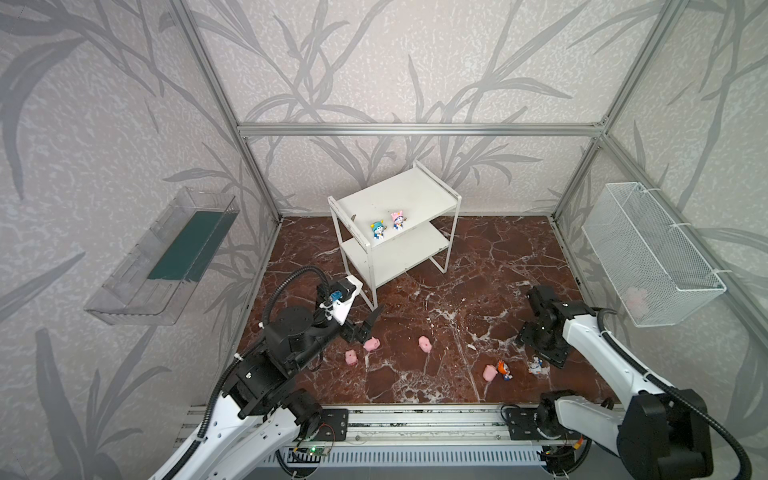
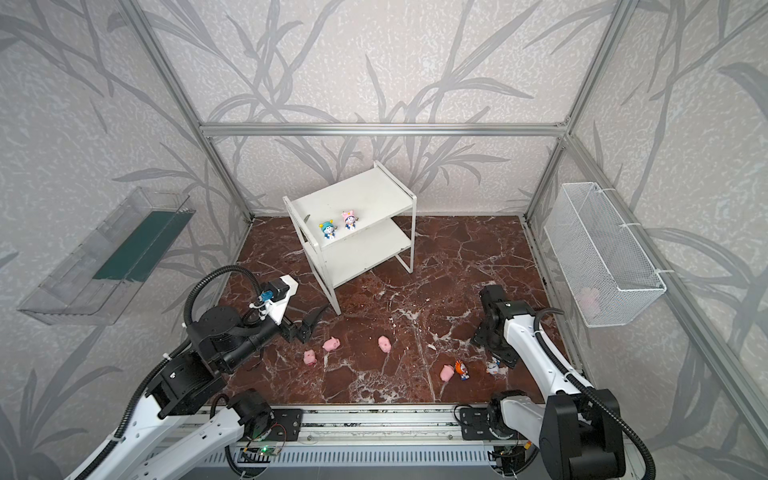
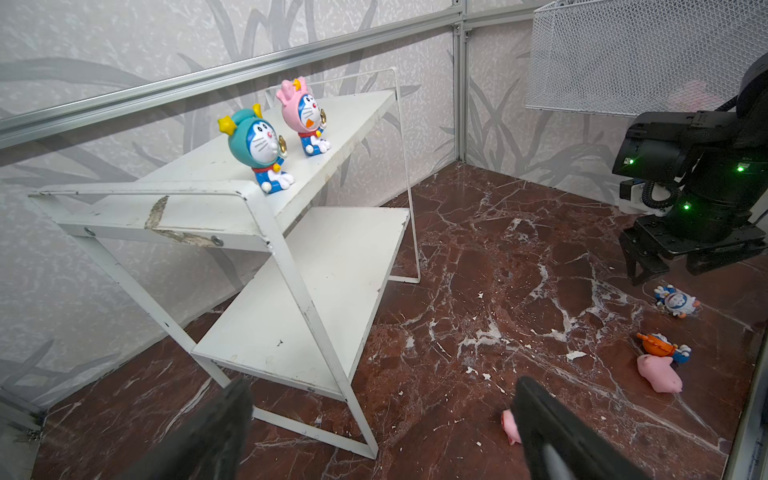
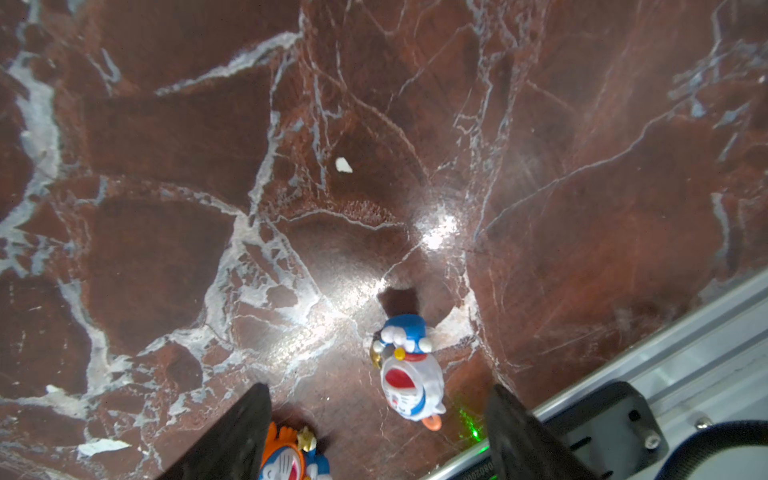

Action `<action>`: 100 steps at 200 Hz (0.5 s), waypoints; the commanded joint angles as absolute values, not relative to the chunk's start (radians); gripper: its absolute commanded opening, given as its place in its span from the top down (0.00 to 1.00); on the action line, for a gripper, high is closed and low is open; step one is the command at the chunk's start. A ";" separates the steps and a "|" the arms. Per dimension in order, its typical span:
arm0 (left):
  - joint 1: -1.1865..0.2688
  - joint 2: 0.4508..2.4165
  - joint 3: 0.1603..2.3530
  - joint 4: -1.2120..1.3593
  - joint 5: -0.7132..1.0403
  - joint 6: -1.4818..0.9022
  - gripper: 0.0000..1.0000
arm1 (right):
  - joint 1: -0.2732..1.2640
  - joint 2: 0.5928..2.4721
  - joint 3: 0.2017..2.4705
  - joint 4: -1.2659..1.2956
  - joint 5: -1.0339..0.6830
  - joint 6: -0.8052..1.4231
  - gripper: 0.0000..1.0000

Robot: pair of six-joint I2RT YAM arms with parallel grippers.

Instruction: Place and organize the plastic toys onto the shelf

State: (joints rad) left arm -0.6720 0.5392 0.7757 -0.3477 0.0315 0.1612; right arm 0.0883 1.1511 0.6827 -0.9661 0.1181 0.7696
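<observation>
Right pincer (image 4: 378,390): its jaws are standing apart, pointing down at the worktop (image 1: 478,266), well in front of the shelf (image 1: 419,195) and off to its right. The white-hatted figurine (image 4: 411,374) is lying on its back between the two fingers (image 4: 237,436), with a gap showing on either side; nothing is being gripped.

The orange-hatted figurine (image 1: 504,369) is lying toppled just beside it, on the side towards the shelf. The first pig (image 1: 490,372) is lying up against that figurine, equally far in front of the shelf.

Three further pigs are lying in front of the shelf, closer to it than the toppled figurines. The second pig (image 1: 424,343) is sitting ahead of the shelf's right-hand legs; the third pig (image 1: 372,344) and fourth pig (image 1: 351,357) are lying ahead of its left front leg.

Left pincer (image 3: 381,382): its jaws are gaping wide with nothing between them, hovering high just in front of the shelf's left front leg, with the third pig down below it.

The shelf itself is standing on the far part of the worktop, turned at an angle. The teal-hatted figurine (image 1: 378,230) and pink-hatted figurine (image 1: 398,220) are sitting upright side by side at the front edge of its top board.

A clear tray (image 1: 137,270) is hanging on the wall well to the shelf's left, and a white mesh basket (image 1: 648,249) well to its right
</observation>
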 commanded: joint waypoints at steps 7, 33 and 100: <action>-0.665 0.541 0.769 -0.344 0.052 0.175 0.01 | 0.070 1.174 0.656 -0.917 0.077 0.744 0.27; -0.662 0.538 0.770 -0.346 0.052 0.175 0.01 | 0.067 1.215 0.644 -0.892 0.081 0.737 0.28; -0.660 0.537 0.771 -0.348 0.054 0.175 0.01 | 0.065 1.332 0.642 -0.845 0.088 0.694 0.49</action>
State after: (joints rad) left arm -0.6662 0.5404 0.7757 -0.3477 0.0372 0.1612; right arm 0.0700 1.3029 0.6518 -0.8665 0.0872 0.7151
